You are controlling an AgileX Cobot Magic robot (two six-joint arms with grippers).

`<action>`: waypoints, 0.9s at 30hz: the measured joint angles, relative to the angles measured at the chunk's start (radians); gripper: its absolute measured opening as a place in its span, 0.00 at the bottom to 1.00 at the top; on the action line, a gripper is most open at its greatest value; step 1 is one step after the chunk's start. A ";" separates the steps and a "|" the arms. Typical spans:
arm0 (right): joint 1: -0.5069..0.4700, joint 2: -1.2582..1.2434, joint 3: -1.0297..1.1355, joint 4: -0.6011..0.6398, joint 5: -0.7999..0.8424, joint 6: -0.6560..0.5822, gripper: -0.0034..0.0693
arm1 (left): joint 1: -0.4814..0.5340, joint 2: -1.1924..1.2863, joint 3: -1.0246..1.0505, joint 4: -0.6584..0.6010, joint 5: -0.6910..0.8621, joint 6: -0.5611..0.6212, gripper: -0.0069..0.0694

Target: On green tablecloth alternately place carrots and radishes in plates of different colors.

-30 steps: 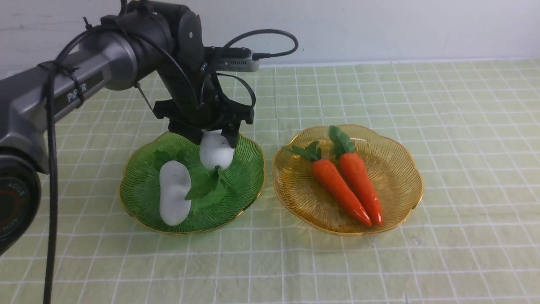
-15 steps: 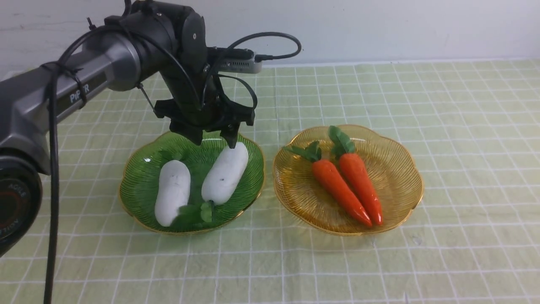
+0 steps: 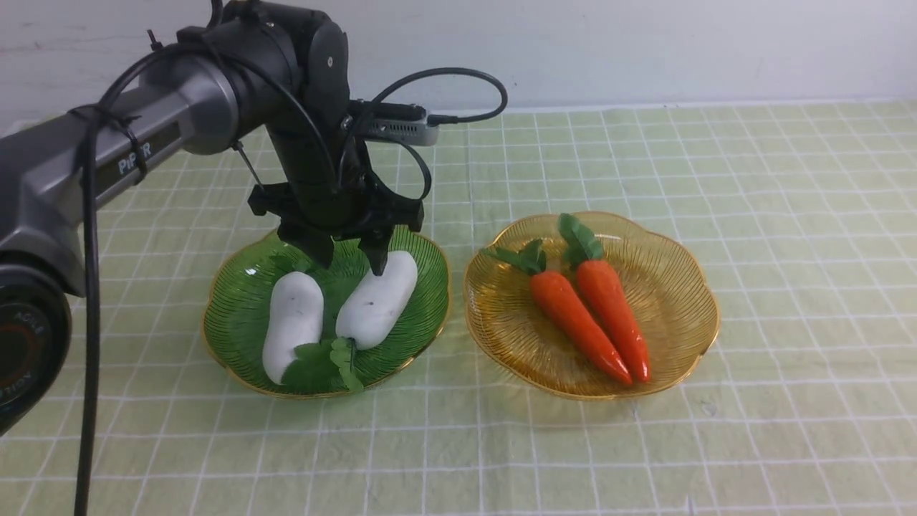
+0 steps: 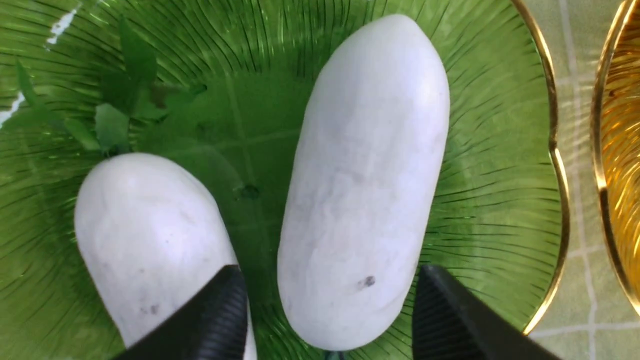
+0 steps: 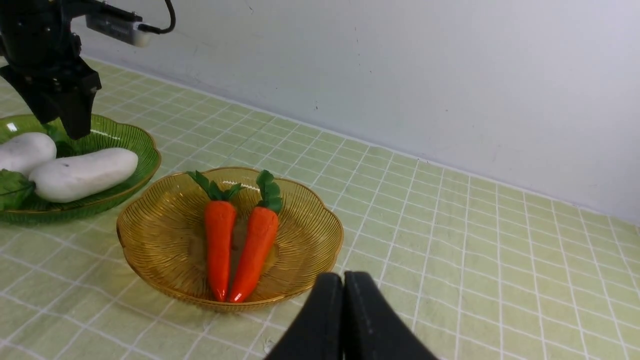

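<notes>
— What's nearest to us?
— The right gripper (image 5: pixel 344 300) is hanging over the green tablecloth (image 3: pixel 458 444), showing only in its own wrist view. Its jaws are pressing flat together with nothing between them.
— And beyond it, on the desk (image 3: pixel 788 444)?
— Two plates are sitting side by side, close but not touching. The amber plate (image 3: pixel 691 287) on the right is holding both carrots. The left carrot (image 3: pixel 573 322) and the right carrot (image 3: pixel 615 319) are lying against each other, tips pointing our way and leaves toward the back.
— The other plate?
— The green plate (image 3: pixel 233 322) on the left is carrying both radishes. The left radish (image 3: pixel 292 326) and the right radish (image 3: pixel 378 301) are lying apart, the left one's leafy end toward the back, the right one's toward us.
— And the other gripper?
— The left gripper (image 3: pixel 349 261) is hovering over that plate, jaws standing wide and gripping nothing. Its fingers are straddling the right radish's near end, with a gap showing on each side in the wrist view.
— Behind all that?
— A pale wall (image 3: pixel 645 50) is running along the desk's far edge
</notes>
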 joint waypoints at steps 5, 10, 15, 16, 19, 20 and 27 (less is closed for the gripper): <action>0.000 0.000 0.104 0.047 -0.202 0.000 0.03 | 0.000 0.000 0.000 0.000 0.008 0.000 0.42; 0.000 0.000 0.248 0.158 -0.431 0.000 0.03 | 0.000 0.000 -0.024 0.007 0.032 0.018 0.18; 0.000 0.000 0.334 0.192 -0.432 0.000 0.03 | -0.002 0.000 -0.107 0.020 0.033 0.042 0.08; 0.000 0.000 0.349 0.193 -0.432 0.000 0.03 | -0.002 0.000 -0.115 0.020 0.033 0.042 0.08; 0.000 -0.020 0.401 0.194 -0.431 0.000 0.03 | -0.002 0.000 -0.130 0.022 0.034 0.045 0.08; 0.000 -0.031 0.420 0.194 -0.429 0.000 0.03 | -0.002 0.000 -0.134 0.022 0.035 0.045 0.08; -0.077 -0.043 0.533 0.194 -0.414 0.000 0.03 | -0.013 -0.005 -0.135 0.023 0.036 0.056 0.08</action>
